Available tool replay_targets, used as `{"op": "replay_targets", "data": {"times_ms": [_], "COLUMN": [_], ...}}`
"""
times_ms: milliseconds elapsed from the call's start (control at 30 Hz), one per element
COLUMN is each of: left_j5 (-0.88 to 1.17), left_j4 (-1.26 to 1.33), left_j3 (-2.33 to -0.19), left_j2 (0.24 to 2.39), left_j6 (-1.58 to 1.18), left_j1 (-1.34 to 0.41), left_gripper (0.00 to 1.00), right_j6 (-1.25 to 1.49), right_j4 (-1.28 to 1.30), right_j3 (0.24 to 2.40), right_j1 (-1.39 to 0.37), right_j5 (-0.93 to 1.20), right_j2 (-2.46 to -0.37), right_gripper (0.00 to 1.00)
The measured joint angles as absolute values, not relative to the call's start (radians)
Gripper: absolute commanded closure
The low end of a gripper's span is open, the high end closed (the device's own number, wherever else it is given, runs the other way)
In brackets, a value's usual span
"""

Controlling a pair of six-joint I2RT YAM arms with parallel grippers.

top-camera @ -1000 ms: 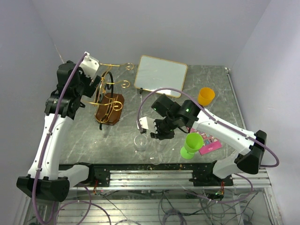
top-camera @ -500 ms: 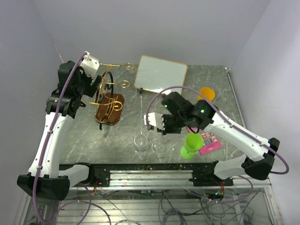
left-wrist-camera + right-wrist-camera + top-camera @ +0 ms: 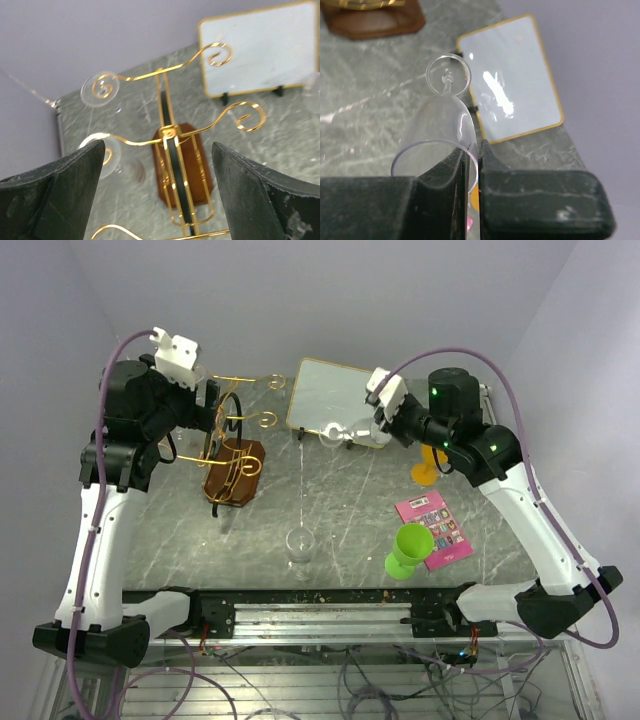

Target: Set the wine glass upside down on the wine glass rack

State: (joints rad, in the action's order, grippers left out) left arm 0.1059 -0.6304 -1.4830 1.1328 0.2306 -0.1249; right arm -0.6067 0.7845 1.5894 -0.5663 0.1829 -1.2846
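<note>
Two right fingers (image 3: 535, 200) pinch the clear stemmed wine glass (image 3: 442, 120) by its rim; left fingers (image 3: 50, 185) gape empty.

Bystanders on the grey marble desk (image 3: 250, 530)
A gold-framed white board (image 3: 340, 392) stands propped at the back, and an orange cup (image 3: 428, 470) sits to its right, partly hidden. Nearer the front, a green goblet (image 3: 408, 548) stands upright just beside a pink card (image 3: 436, 528), with a clear glass (image 3: 300, 546) to their left.
</note>
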Motion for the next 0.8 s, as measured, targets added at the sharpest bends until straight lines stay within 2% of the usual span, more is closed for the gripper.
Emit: {"op": "replay_targets", "data": {"times_ms": [133,400,633,800], "left_j5": [0.235,0.479,0.535,0.553], "left_j4": [-0.616,-0.522,-0.465,-0.429], "left_j3": [-1.546,-1.576,-1.585,-1.585], "left_j2": [1.139,1.204,1.295,1.323], "left_j6": [0.128,-0.137,-0.277,-0.343], "left_j1": [-0.125,-0.142,-0.206,-0.213], "left_gripper": [0.06,0.12,0.13,0.22], "right_j6": [-0.495,-0.322,-0.232,-0.196], "right_j4": [0.653,0.538,0.514,0.514], "right_j3": [1.605,1.767,1.830,1.840], "right_j1": [-0.562,-0.562,-0.562,-0.562], "right_j5": [0.154,0.196,0.285,0.338], "right_j2": [-1.293,-1.358,-1.383,-1.390], "right_gripper": [1.00,1.00,1.00,1.00]}}
